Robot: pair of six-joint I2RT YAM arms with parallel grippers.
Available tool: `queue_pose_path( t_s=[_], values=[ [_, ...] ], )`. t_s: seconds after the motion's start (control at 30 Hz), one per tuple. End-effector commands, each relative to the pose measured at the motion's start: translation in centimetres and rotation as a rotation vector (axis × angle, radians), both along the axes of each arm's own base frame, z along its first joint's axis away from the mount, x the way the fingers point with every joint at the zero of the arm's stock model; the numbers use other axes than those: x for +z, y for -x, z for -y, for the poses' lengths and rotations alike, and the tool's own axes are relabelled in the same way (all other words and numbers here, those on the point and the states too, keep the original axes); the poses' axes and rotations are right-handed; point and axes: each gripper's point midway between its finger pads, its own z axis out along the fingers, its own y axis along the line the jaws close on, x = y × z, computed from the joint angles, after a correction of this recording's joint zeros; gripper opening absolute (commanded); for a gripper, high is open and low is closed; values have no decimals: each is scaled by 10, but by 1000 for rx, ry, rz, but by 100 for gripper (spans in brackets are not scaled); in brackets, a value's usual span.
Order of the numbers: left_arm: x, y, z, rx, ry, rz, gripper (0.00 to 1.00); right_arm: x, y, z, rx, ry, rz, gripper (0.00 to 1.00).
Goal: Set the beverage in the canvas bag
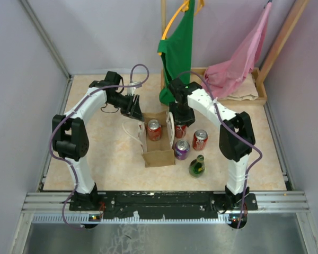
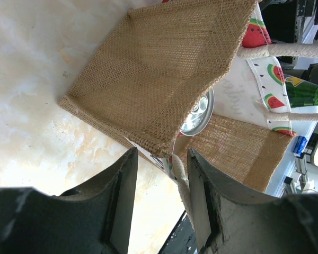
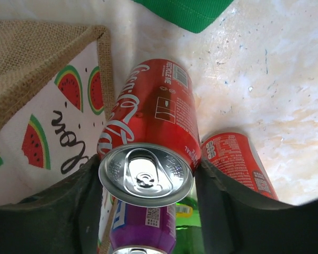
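Observation:
The canvas bag [image 1: 159, 154] stands open mid-table, cream with a watermelon print [image 3: 53, 124] and tan burlap side panels [image 2: 148, 79]. One red can [image 1: 154, 129] stands inside it; its silver top shows in the left wrist view [image 2: 199, 109]. My right gripper [image 1: 179, 125] is shut on a red Coca-Cola can [image 3: 148, 132], just right of the bag's right wall. My left gripper [image 2: 161, 159] is open at the bag's far left corner [image 1: 133, 108]. A white rope handle [image 2: 181, 177] runs between its fingers, against the right one.
A second red can [image 1: 200, 139], a purple can [image 1: 181, 150] and a green bottle [image 1: 196, 166] stand right of the bag. A green cloth [image 1: 177, 53] and a pink cloth [image 1: 238, 61] hang at the back. A wooden tray [image 1: 257, 92] sits back right.

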Motion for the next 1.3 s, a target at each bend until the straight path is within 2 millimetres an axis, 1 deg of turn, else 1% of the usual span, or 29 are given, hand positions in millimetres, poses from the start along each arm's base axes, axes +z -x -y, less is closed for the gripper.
queue_pose_path(
  t_s=[0.0,0.1,0.2,0.33,0.43,0.6,0.73,0.83,0.97,1.1,1.2,1.27],
  values=[
    [-1,6,2,-23,-6,-8,49,7,-6,0,-9,-20,29,46],
    [-1,6,2,-22,-5,-5,49,11,-8,2,-14,-21,42,29],
    [-1,6,2,-21,-7,-6,49,26,-13,5,-26,-15,88,12],
    [-2,7,2,-22,-11,-8,49,57,-26,12,-49,10,176,1],
    [-3,7,1,-21,-16,-10,48,89,-37,15,-64,0,259,0],
    [-3,7,2,-21,-17,-10,49,128,-48,20,-82,-4,349,0],
    [-3,7,2,-21,-16,-10,48,166,-60,17,-88,-45,454,0],
    [-3,7,3,-21,-18,-9,48,200,-67,13,-81,-106,559,0],
    [-3,7,3,-22,-20,-8,49,240,-71,3,-53,-202,662,0],
    [-4,8,4,-24,-21,-12,48,272,-68,-14,-7,-333,726,0],
    [-4,8,5,-23,-20,-12,48,287,-61,-28,21,-431,741,0],
    [-4,8,6,-23,-20,-13,48,290,-55,-38,46,-470,729,0]
  ],
)
